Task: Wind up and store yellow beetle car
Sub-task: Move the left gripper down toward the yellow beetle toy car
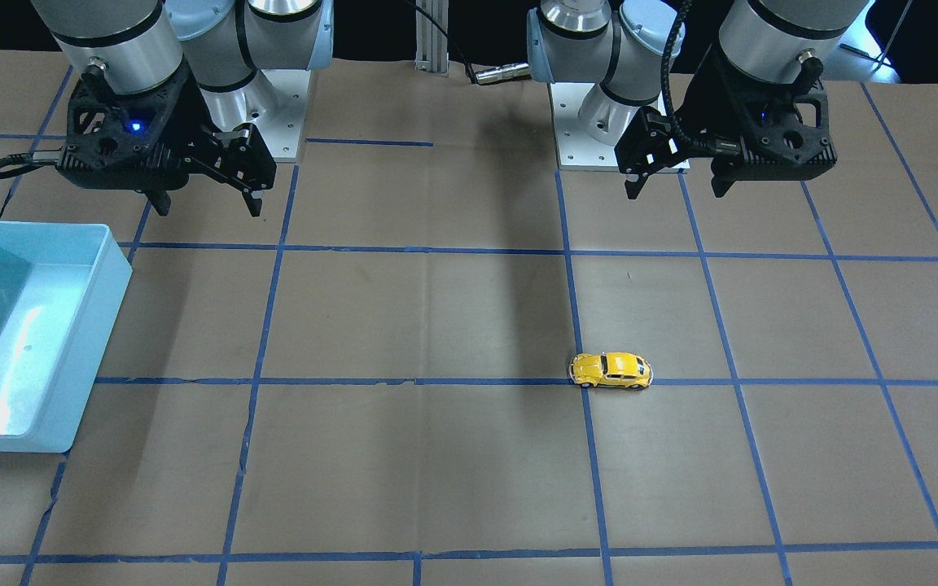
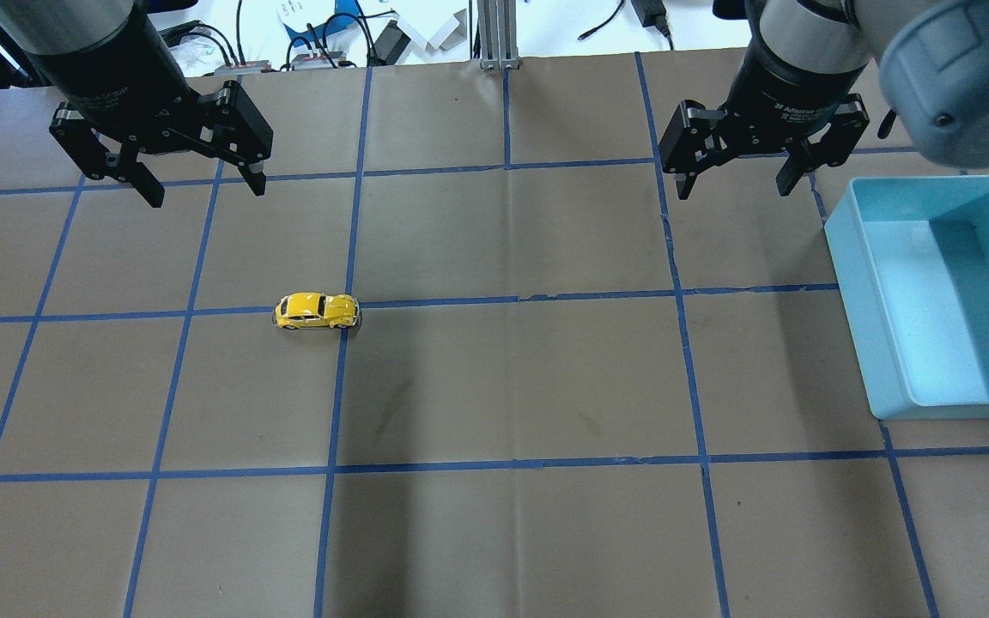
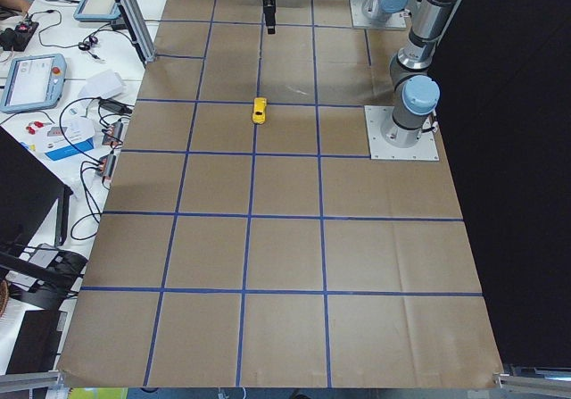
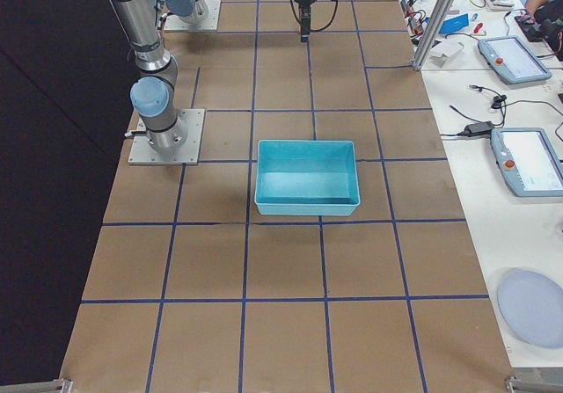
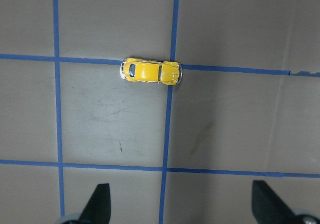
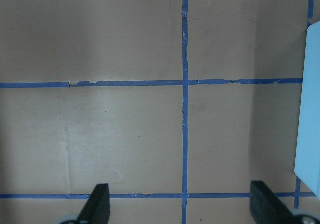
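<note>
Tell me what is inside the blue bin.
Nothing shows inside the blue bin: only its bare floor with a light glare. The overhead view takes in nearly all of the floor; its walls hide little. The yellow beetle car sits outside, on the table.

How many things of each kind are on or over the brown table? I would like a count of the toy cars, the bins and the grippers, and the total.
yellow beetle car: 1
light blue bin: 1
grippers, both open: 2 (left gripper, right gripper)
Total: 4
</note>
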